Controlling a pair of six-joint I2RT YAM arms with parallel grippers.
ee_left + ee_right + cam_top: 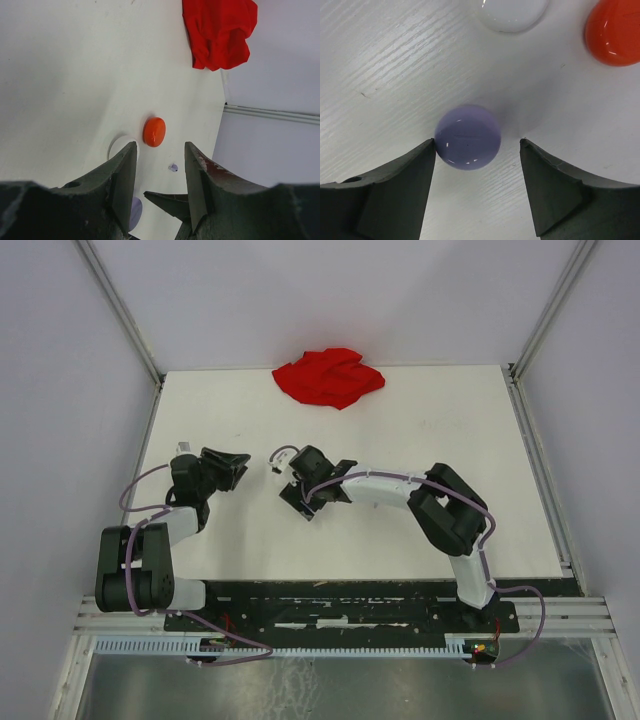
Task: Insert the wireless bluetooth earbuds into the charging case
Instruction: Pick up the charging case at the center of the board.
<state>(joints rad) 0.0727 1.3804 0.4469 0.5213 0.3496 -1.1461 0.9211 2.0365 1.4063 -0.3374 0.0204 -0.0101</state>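
A: Entry — right gripper [477, 142]. Status?

B: Low over the table [480, 430], jaws spread either side of the lavender disc [468, 136]. The finger at 9 o'clock touches the disc's rim and the one at 3 o'clock stands apart. Not clamped, nothing carried.

A: Why straddle it?

B: My reading: the disc is a closed charging case for the lavender pair. It needs steadying or lifting before the lid can be dealt with. The smooth domed shell would likely skid if only one finger pushes.

A: Neighbours?

B: White disc [510, 12] at 1 o'clock of the lavender one, red disc [615, 32] at 2 o'clock. All lie flat, apart from each other.

A: Left gripper [160, 152]?

B: Jaws partly parted, nothing between them. It faces the group, probably placed to take a bud.

A: The earbuds?

B: Only one found — a tiny lavender earbud [173, 167] loose on the table, at 5 o'clock of the red disc in the left wrist view. It is too small to tell its pose. The others are not visible.

A: Red cloth [328, 377]?

B: Bunched at the table's 12 o'clock edge, well apart.
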